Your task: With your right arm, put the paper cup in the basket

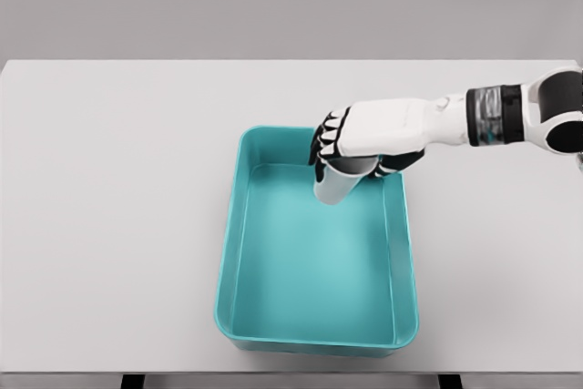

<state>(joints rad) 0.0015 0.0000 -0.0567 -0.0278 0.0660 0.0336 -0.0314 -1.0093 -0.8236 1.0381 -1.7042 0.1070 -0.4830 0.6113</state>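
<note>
Head view: a white table [109,225] fills the frame, with a teal basket [230,261] at centre. From the right edge comes the right hand [364,141], fingers wrapped round the cup [333,186], which hangs over the basket's upper end, seemingly clear of the floor. Let go from this height, the cup could bounce or topple. It also sits near the far wall, so a sideways drift might clip the rim.

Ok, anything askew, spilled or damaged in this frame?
Nothing stands out. The right hand grips the white paper cup over the far end of the teal plastic basket, which sits flat and intact on the white table.
</note>
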